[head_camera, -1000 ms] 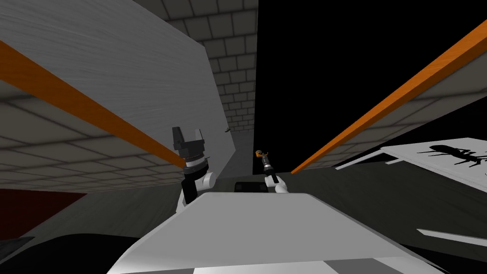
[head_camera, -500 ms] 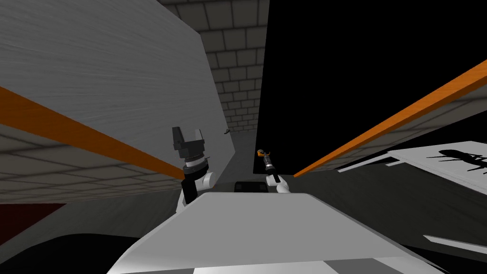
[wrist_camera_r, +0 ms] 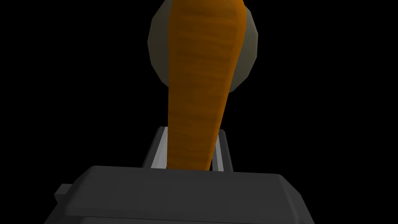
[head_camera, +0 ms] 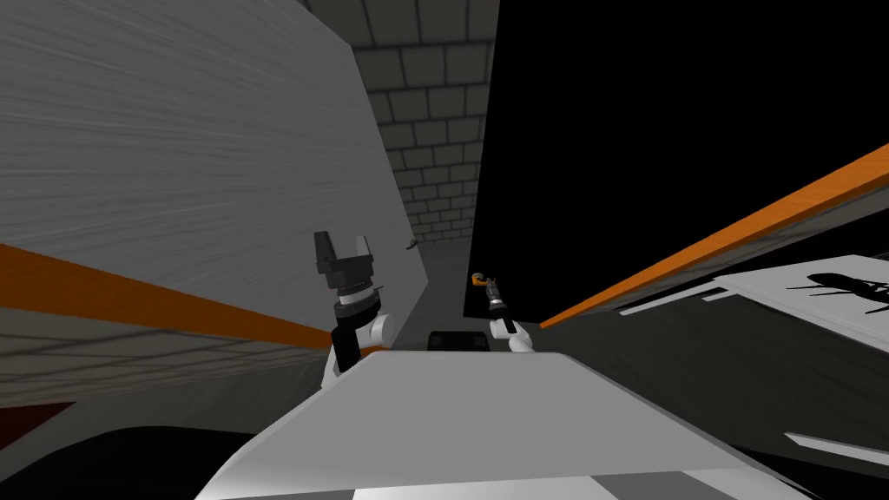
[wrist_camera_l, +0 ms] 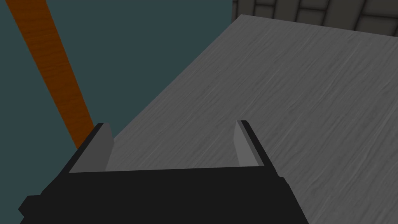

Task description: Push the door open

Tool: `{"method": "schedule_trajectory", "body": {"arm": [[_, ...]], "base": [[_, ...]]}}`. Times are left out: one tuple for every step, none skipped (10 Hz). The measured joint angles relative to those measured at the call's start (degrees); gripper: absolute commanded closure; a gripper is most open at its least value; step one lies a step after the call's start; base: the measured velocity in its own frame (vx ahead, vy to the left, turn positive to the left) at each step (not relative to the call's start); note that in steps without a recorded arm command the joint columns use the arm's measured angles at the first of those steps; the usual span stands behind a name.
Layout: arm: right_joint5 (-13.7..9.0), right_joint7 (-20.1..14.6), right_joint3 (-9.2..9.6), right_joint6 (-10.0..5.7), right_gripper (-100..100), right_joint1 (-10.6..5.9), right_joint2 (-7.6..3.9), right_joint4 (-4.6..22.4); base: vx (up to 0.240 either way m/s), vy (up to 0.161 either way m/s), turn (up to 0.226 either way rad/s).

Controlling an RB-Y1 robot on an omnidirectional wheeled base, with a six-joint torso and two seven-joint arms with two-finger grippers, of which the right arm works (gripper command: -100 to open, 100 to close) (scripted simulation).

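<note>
Door (head_camera: 217, 156), a grey panel with a fine grain, stood at about ten to eleven o'clock from me. It was already swung away from its frame, so that its free edge with the small handle (head_camera: 411, 244) lay near twelve o'clock. Past this edge I saw a wall of grey blocks (head_camera: 430, 113), and from twelve to two o'clock a black area (head_camera: 651, 104). I judged the task well advanced, though the panel was probably not yet at its full swing.

My left gripper (head_camera: 343, 240) was raised at eleven o'clock, with the forearm almost upright and the wrist turned toward the panel. Its fingers were spread apart with nothing between them. I think this was on purpose, because pushing needs a broad contact and no grasp. In the left wrist view the grey face ran on beyond the two fingers, beside an orange band (wrist_camera_l: 58, 77) on a dull teal surface (wrist_camera_l: 155, 46) (whether the fingers touched the panel, I could not tell).

My right gripper (head_camera: 482, 283) was lower, at one o'clock, pointing toward the black area. It was around an orange tapered object (wrist_camera_r: 198, 77) with a round grey part (wrist_camera_r: 155, 46) behind its far end, and the fingers stood on both its sides. I suppose this arm was reaching to the orange door handle on the black panel.
</note>
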Motion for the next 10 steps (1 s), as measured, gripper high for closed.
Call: {"method": "schedule_trajectory", "body": {"arm": [[-0.2,0.0,-0.36,-0.98,100,-0.96,-0.07,1.6],[-0.6,0.1,-1.12,-1.57,100,-2.08,-0.43,3.3],[-0.7,0.3,-1.33,-1.28,100,-1.28,-0.39,2.2],[-1.1,0.5,-2.10,-1.53,100,-1.82,-0.49,3.3],[-1.5,0.9,-2.77,-1.68,100,-2.03,-0.44,3.6],[-1.5,1.3,-3.00,-0.92,100,-0.90,-0.30,1.4],[-2.0,1.4,-3.84,-1.98,100,-2.62,-0.46,4.2],[-2.3,1.7,-4.35,-2.05,100,-2.59,-0.45,4.0],[-2.3,1.8,-4.40,-1.31,100,-1.83,-0.46,2.4],[-2.6,2.2,-4.96,-0.57,100,-1.01,0.01,1.0]], "base": [[0.108,0.038,-0.073],[0.115,0.052,-0.053],[0.163,0.076,-0.080],[0.176,0.087,-0.091],[0.101,0.055,-0.050],[0.134,0.069,-0.080],[0.125,0.068,-0.048],[0.052,0.023,-0.009],[0.122,0.073,-0.098],[0.178,0.097,-0.138]]}}
